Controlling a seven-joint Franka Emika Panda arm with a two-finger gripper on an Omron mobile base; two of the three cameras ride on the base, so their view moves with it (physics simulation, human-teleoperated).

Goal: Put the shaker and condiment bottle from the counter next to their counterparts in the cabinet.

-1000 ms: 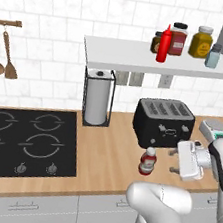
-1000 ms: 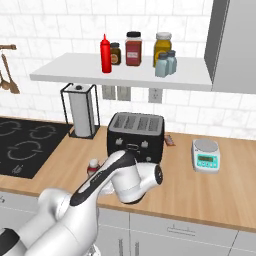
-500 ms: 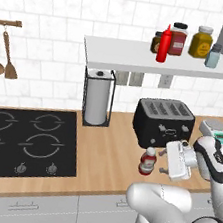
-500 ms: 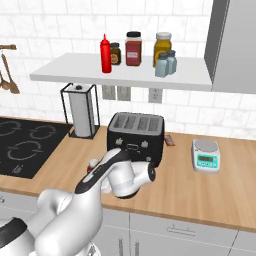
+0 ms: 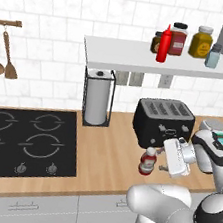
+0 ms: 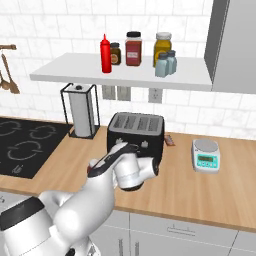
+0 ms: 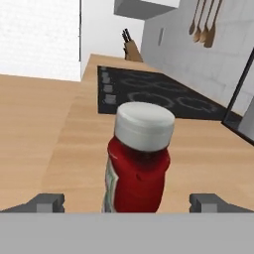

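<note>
1. The gripper (image 5: 163, 160) has slid closer to the condiment bottle (image 5: 148, 162) than it was a second ago, and the white hand now sits just beside the bottle in the left base view.
2. The bottle has not moved. It stands upright on the counter (image 5: 104, 155), in front of the black toaster (image 5: 163, 122).
3. The jaws are wide apart. In the hand view the two dark fingertips (image 7: 48, 202) show far out at both sides, and the bottle (image 7: 137, 163) stands in the middle of the gap (not touching either one).
4. In the right base view the white arm hides the bottle.
5. The toaster (image 6: 136, 134) is close behind the bottle, so there is little room on that side.
6. Toward the hob (image 5: 22, 142) the wood is bare and open. The front edge of the counter is near the bottle too.
7. A small scale (image 6: 205, 155) sits to the right of the toaster, well apart from the bottle.
8. A paper towel roll (image 5: 96, 103) in a black stand is by the wall, next to the hob.
9. The cabinet (image 6: 117, 73) is a white shelf high above. It holds a tall red squeeze bottle (image 6: 105, 53), three jars, and two small pale shakers (image 6: 165, 63) side by side.
10. There is bare shelf to the left of the squeeze bottle.
</note>
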